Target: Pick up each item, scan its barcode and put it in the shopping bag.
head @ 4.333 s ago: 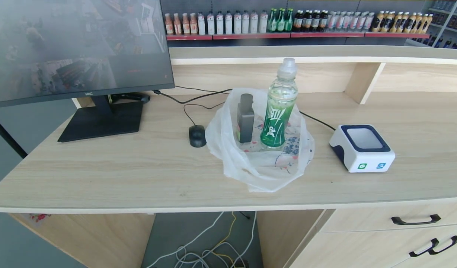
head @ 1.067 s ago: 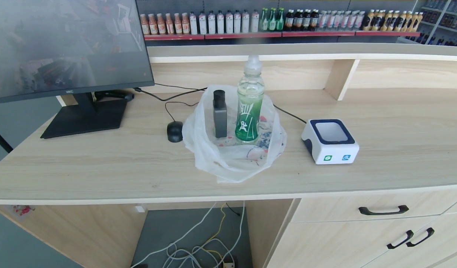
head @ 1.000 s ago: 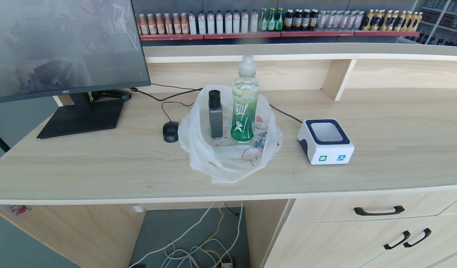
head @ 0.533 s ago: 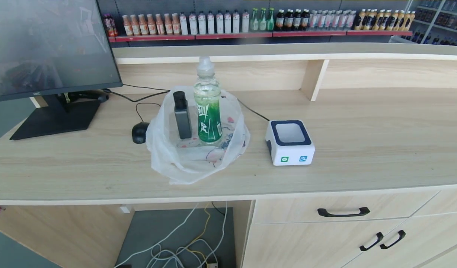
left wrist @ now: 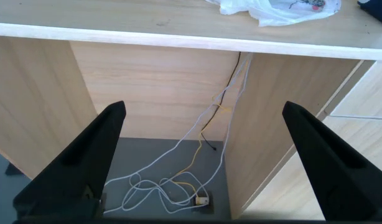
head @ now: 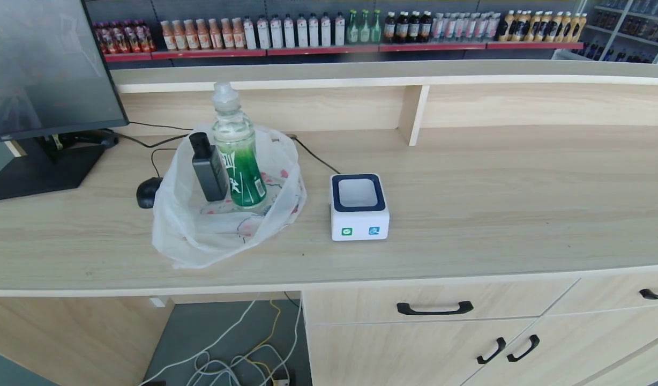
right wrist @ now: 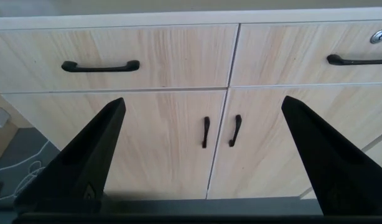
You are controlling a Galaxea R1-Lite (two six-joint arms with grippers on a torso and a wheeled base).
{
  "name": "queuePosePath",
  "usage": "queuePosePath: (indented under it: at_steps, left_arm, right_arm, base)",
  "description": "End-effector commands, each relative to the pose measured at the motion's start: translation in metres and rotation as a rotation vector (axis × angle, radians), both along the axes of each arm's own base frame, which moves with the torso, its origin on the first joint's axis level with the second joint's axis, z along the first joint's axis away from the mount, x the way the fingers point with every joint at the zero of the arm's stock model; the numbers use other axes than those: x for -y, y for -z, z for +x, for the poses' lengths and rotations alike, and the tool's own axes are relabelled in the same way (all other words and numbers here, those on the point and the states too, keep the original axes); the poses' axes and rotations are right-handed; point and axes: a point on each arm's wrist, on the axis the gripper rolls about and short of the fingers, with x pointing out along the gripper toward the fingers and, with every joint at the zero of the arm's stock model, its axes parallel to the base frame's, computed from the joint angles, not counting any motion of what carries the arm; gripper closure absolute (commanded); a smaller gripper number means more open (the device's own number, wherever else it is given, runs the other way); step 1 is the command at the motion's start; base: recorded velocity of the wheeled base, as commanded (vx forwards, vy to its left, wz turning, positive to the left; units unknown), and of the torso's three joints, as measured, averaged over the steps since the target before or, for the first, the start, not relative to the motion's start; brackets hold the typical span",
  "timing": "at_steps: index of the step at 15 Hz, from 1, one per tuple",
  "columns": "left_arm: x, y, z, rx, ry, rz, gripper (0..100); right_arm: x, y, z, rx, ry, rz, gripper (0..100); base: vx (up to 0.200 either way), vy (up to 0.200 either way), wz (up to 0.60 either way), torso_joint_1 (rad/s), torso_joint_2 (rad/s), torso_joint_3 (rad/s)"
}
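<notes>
One green drink bottle (head: pixel 242 171) and a grey bottle (head: pixel 210 174) stand in the shopping bag (head: pixel 173 236), ahead of the spread left end effector (left wrist: pixel 203 107); right end effector (right wrist: pixel 203 101) also spread.

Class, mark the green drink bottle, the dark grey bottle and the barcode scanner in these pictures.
green drink bottle (head: pixel 244 179): head view, on its green label.
dark grey bottle (head: pixel 210 176): head view, on its body.
barcode scanner (head: pixel 359 219): head view, on its white front.

Light wood table (head: pixel 495 214) w/ raised back ledge (head: pixel 361 72); drawers (head: pixel 361 317) w/ black handles (head: pixel 435 309) below. Red shelf (head: pixel 329 49) of bottles (head: pixel 313 29) along rear wall. Grey floor (head: pixel 211 321) under table, loose cables (head: pixel 227 367).
</notes>
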Motion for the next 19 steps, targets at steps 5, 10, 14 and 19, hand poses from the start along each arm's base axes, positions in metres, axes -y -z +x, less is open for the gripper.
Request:
queuePosePath:
  at_steps: [5, 10, 14, 19]
  left_arm:
    - [0.0000, 0.0000, 0.0000, 0.000, 0.000, 0.003, 0]
    - [0.0000, 0.0000, 0.0000, 0.000, 0.000, 0.007, 0]
    - [0.0000, 0.0000, 0.0000, 0.000, 0.000, 0.007, 0]
    - [0.0000, 0.0000, 0.0000, 0.000, 0.000, 0.007, 0]
  right_arm:
    - [0.0000, 0.0000, 0.0001, -0.002, 0.000, -0.013, 0]
    - [0.0000, 0.0000, 0.0001, -0.002, 0.000, -0.010, 0]
    - [0.0000, 0.0000, 0.0001, -0.002, 0.000, -0.010, 0]
    - [0.0000, 0.0000, 0.0001, -0.002, 0.000, -0.007, 0]
  base:
    - [0.000, -0.080, 0.00, 0.001, 0.00, 0.001]
    - [0.000, 0.000, 0.00, 0.000, 0.00, 0.000]
    - [0.000, 0.000, 0.00, 0.000, 0.00, 0.000]
    - [0.000, 0.000, 0.00, 0.000, 0.00, 0.000]
